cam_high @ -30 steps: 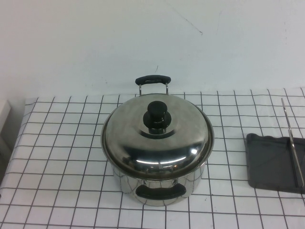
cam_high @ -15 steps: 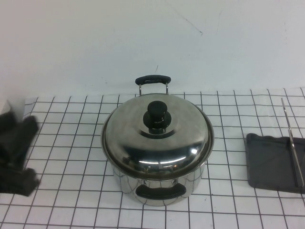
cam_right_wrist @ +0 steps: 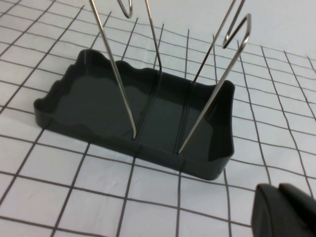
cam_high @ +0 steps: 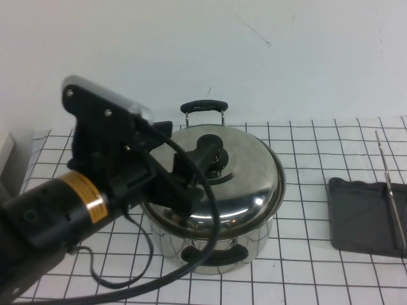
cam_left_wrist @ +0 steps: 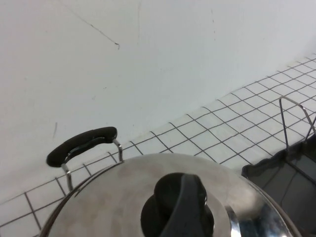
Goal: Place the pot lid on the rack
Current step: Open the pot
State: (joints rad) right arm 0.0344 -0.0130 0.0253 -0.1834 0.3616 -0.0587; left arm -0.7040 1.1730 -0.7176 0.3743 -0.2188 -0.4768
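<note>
High view: the left arm reaches in from the near left, and the left gripper point(cam_high: 205, 155) sits at the black knob point(cam_high: 215, 154) in the middle of the pot lid point(cam_high: 235, 184). Whether its jaws are spread or pinching the knob cannot be told; in the left wrist view one dark finger point(cam_left_wrist: 182, 207) lies across the knob point(cam_left_wrist: 173, 205), and the other is not seen.

The pot lid rests closed and level on the steel pot point(cam_high: 254, 244), which stands near the middle of the white checked cloth point(cam_high: 305, 273). One black pot handle point(cam_high: 203, 106) rises behind the lid; the other point(cam_high: 213, 254) faces the camera.

The rack point(cam_high: 365, 216) stands well apart from the pot, at the right edge of the table: a dark grey tray with thin upright wires point(cam_high: 389, 190). Right wrist view: the rack point(cam_right_wrist: 98, 98) is empty, its wire loops point(cam_right_wrist: 217, 89) standing in the tray's grooves.

The right gripper point(cam_right_wrist: 286, 210) shows only as a dark tip near the rack, above the cloth; its jaws are shut on nothing.
</note>
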